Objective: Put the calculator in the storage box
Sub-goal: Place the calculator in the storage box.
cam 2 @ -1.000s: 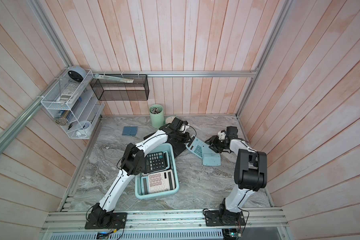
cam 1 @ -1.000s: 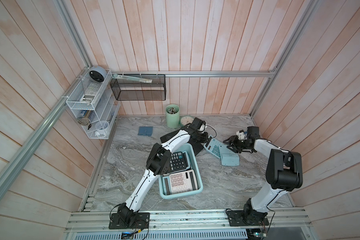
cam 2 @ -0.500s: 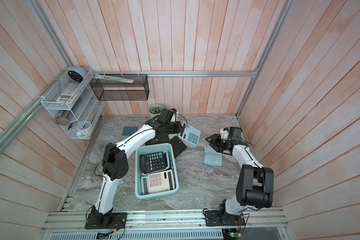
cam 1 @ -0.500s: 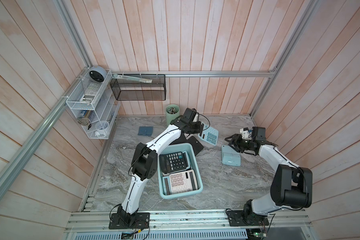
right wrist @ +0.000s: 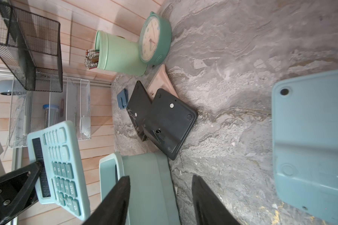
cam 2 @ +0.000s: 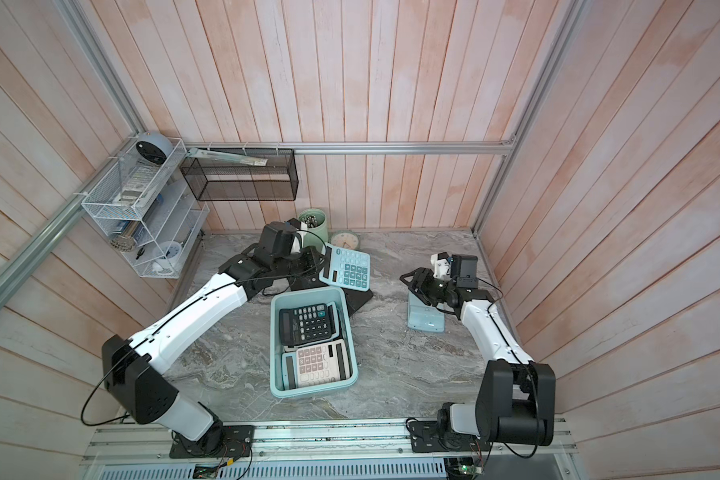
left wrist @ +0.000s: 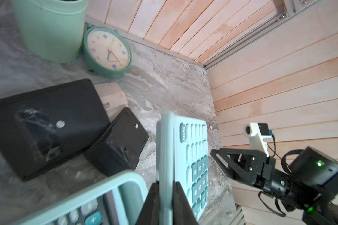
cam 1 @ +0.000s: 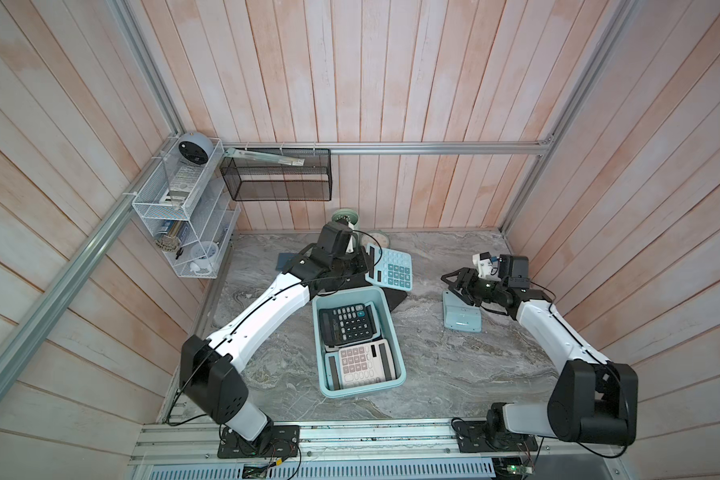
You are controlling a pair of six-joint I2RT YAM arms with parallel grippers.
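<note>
Aqua calculator [left wrist: 183,155], left pincer [left wrist: 165,185] clamping, wrist view

- Mint pencil cup [cam 2: 316,228] and mint clock [cam 2: 344,241]: adjacent, at the tabletop [cam 2: 391,353] far edge.
- Black mesh basket [cam 2: 242,191]: hung above that edge.
- White wire rack [cam 2: 113,203]: above the far-left corner.

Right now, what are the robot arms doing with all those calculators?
The left gripper is shut on a light blue calculator, holding it up by its edge at the far end of the storage box. A black calculator and a white calculator already lie inside the box. The right gripper is open and empty, near a face-down blue calculator on the table.
</note>
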